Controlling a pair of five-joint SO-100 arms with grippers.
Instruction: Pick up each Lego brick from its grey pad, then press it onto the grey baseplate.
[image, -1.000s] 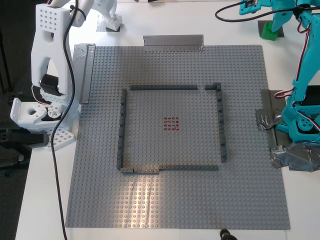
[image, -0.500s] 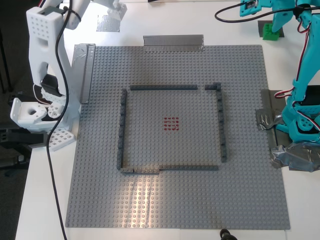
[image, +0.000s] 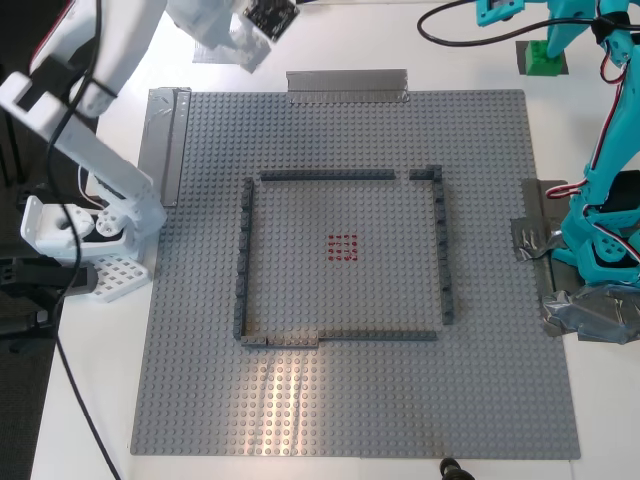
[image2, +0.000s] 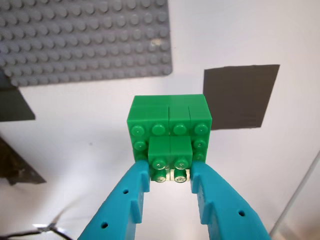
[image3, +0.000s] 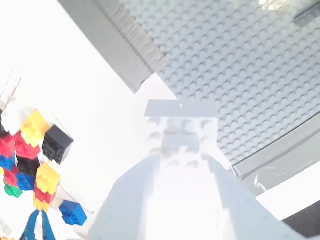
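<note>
The bright green Lego brick (image2: 170, 117) hangs between the teal fingers of my first gripper (image2: 170, 175), which is shut on it, lifted beside the dark grey pad (image2: 240, 97). In the exterior view the green brick (image: 545, 60) shows at the far right corner. My second gripper (image3: 182, 155) is shut on the white Lego brick (image3: 182, 125), held over the table near a corner of the grey baseplate (image3: 240, 65); this view is washed out. In the exterior view my second gripper (image: 248, 45) hangs beyond the far left of the baseplate (image: 350, 400), partly covering the silvery pad (image: 205, 52).
A thin dark grey brick outline (image: 243, 250) rings red-marked studs (image: 342, 247) at the plate's middle. Tape strips (image: 347, 85) hold the plate's far edge and far left side. The teal arm's taped base (image: 600, 260) and the white arm's base (image: 70, 235) flank the plate. A colourful brick figure (image3: 35, 150) stands nearby.
The white arm has swung up and toward the exterior view's right, carrying my second gripper off the silvery pad. The teal arm has barely moved.
</note>
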